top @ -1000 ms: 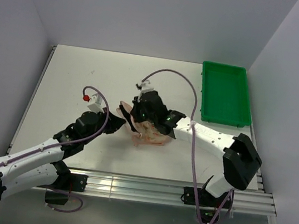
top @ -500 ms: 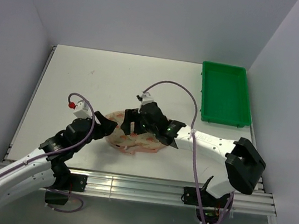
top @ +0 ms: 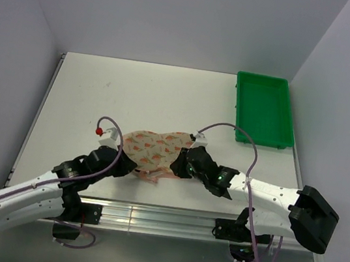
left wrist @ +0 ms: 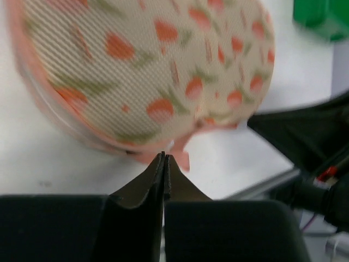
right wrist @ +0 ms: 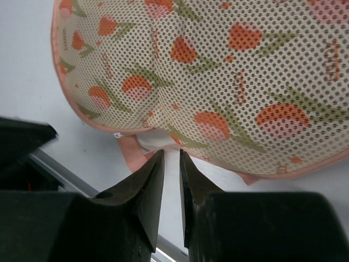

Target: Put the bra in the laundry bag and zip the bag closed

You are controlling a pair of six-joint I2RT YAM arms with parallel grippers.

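The laundry bag (top: 153, 146) lies flat on the table, a peach-pink mesh pouch with red-orange marks. It fills the left wrist view (left wrist: 147, 71) and the right wrist view (right wrist: 218, 71). The bra is hidden; no black fabric shows. My left gripper (top: 132, 164) is at the bag's near left edge, jaws shut (left wrist: 164, 157), tips at a pink trim tab (left wrist: 184, 159); I cannot tell whether it grips it. My right gripper (top: 176, 167) is at the bag's near right edge. Its jaws (right wrist: 171, 154) stand a narrow gap apart with bare table between, just below the pink trim (right wrist: 131, 155).
A green plastic tray (top: 264, 108) stands at the back right and shows at the corner of the left wrist view (left wrist: 322, 19). The table's near edge and its metal rail (top: 149, 216) run just behind both grippers. Grey walls close in the sides.
The bag has gone from a bunched heap under the grippers to lying flat and spread. Both grippers have drawn back toward the near edge, the right one coming down off the bag.
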